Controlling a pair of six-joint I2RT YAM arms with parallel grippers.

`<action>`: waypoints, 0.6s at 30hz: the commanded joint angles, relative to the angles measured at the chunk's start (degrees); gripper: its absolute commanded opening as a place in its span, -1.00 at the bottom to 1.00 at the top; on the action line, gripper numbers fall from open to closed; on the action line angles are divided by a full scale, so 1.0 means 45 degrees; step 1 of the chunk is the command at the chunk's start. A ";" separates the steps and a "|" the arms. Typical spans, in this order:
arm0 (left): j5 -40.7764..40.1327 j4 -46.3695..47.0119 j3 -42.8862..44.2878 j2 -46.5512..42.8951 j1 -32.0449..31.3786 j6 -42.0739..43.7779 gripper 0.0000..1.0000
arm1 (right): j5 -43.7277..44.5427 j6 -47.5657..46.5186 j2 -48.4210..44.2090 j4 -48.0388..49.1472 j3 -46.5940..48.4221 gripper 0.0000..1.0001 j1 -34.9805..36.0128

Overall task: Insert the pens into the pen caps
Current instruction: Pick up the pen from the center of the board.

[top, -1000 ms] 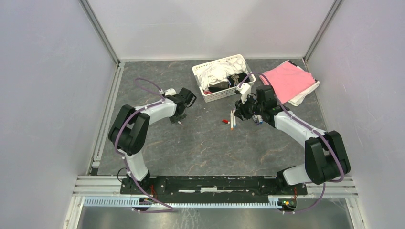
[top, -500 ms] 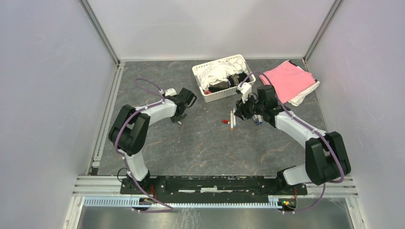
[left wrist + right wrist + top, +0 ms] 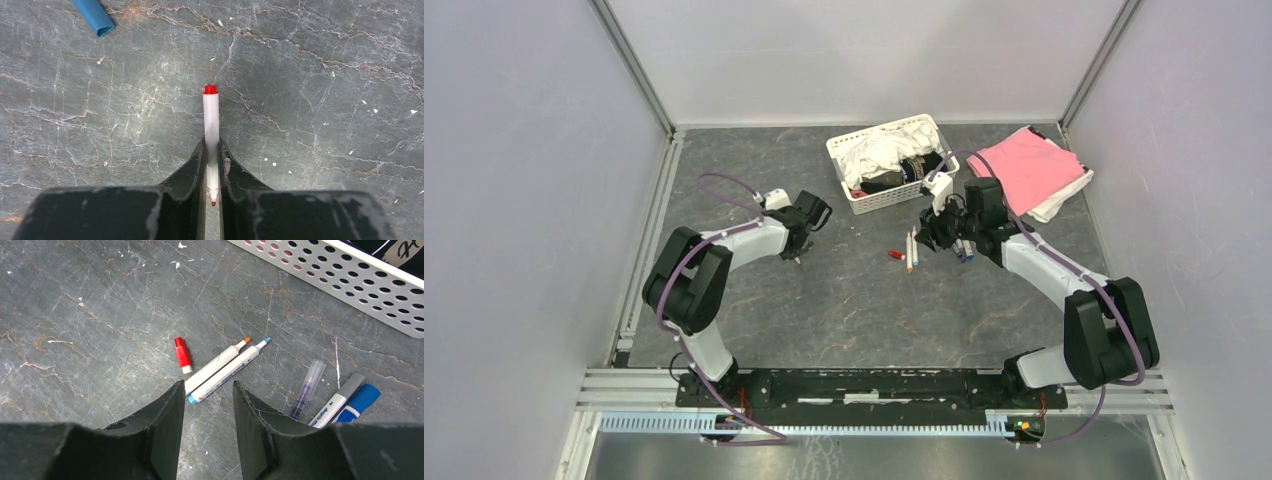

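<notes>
Slippage risk: left claw (image 3: 212, 146) clamps the slim white red-ended marker pen (image 3: 211, 117) near its nib; right claw (image 3: 207, 390), spread apart, could nudge the short red plastic cap (image 3: 183, 355) away.

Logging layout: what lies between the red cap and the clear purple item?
Two uncapped pens, the orange-tipped pen and the blue-tipped pen, side by side; right wrist view.

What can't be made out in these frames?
Left wrist: blue piece, cut off by the top edge; pen or cap unclear.
Right wrist: grey-capped pen and blue-capped pen, lower ends hidden behind the right tool.
Top external: red pen in the left tool, too small to read.
</notes>
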 commanded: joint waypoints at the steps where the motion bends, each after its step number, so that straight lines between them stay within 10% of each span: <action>1: 0.0450 -0.0237 -0.0712 0.0196 0.0003 -0.0453 -0.79 | -0.0260 -0.0087 -0.0419 0.0182 0.0468 -0.08 -0.0103; 18: 0.4762 0.3220 -0.2338 -0.3975 -0.0423 0.5674 -0.96 | -0.3750 -0.2775 -0.1714 0.0367 -0.0331 0.05 -0.0147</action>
